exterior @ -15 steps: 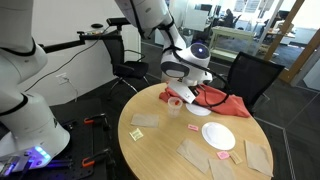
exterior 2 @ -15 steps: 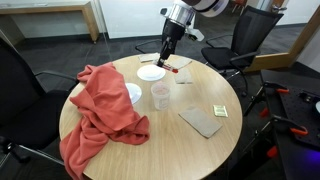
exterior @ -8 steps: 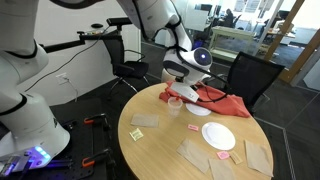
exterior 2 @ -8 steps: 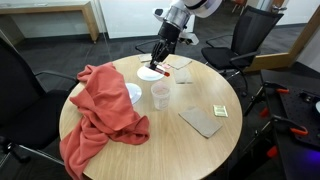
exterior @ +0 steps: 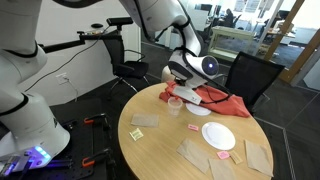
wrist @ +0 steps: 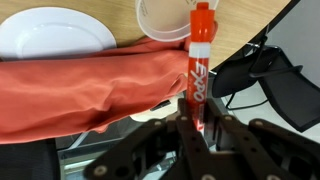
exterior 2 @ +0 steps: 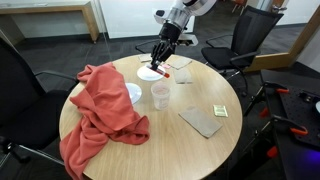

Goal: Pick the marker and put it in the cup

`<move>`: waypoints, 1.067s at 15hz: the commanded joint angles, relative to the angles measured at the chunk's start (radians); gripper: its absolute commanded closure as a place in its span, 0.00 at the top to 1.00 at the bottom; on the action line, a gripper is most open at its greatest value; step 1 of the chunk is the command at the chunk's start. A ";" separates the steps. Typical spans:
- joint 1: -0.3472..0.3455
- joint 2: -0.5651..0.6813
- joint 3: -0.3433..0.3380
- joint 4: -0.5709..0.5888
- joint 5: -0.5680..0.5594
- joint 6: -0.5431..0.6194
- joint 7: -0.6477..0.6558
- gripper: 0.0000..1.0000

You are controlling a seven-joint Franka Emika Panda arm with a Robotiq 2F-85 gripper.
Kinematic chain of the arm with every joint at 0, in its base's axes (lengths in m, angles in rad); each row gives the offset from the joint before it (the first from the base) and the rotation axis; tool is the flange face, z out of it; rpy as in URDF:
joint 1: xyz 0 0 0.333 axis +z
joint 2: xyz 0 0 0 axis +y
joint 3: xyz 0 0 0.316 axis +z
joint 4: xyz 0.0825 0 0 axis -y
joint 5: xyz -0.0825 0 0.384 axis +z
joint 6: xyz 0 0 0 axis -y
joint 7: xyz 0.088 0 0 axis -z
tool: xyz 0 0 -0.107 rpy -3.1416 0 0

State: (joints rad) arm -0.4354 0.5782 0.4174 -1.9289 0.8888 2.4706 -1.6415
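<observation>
Red cloth (exterior 2: 100, 115): heaped at the left edge of the round table (exterior 2: 170, 152), with part of it spilling over that edge
Brown napkin (exterior 2: 203, 121): flat toward the edge on the picture's right; a yellow note (exterior 2: 220, 111) lies just beyond it
Cup (exterior 2: 160, 96): upright near the middle of the worktop, well in from every edge, close to the cloth
White dish (exterior 2: 131, 93): beside the cup, its rim against the cloth
White plate (exterior 2: 150, 73): toward the far edge, with a small pink scrap (exterior: 193, 127) lying near it
Gripper (exterior 2: 159, 57): in the air above the worktop with its fingers pointing down; in the wrist view they are clamped tight on the marker
Marker (wrist: 198, 60): red, off the table, gripped lengthwise between the fingers; in the wrist view its free end overlaps the cup's rim (how high above it cannot be told)
Black chair (exterior 2: 250, 35): beyond the far edge
</observation>
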 commanded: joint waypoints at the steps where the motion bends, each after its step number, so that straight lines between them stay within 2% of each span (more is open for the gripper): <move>1: 0.083 -0.017 -0.088 0.008 0.057 -0.033 -0.028 0.05; 5: 0.080 0.000 -0.100 0.038 0.275 -0.044 -0.281 0.05; 9: 0.112 -0.014 -0.178 0.046 0.471 -0.166 -0.537 0.05; 11: 0.137 -0.014 -0.233 0.046 0.499 -0.278 -0.616 0.05; 16: 0.187 0.004 -0.340 0.060 0.474 -0.540 -0.689 0.05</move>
State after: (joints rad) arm -0.2843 0.5803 0.1363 -1.8832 1.3558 2.0420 -2.2872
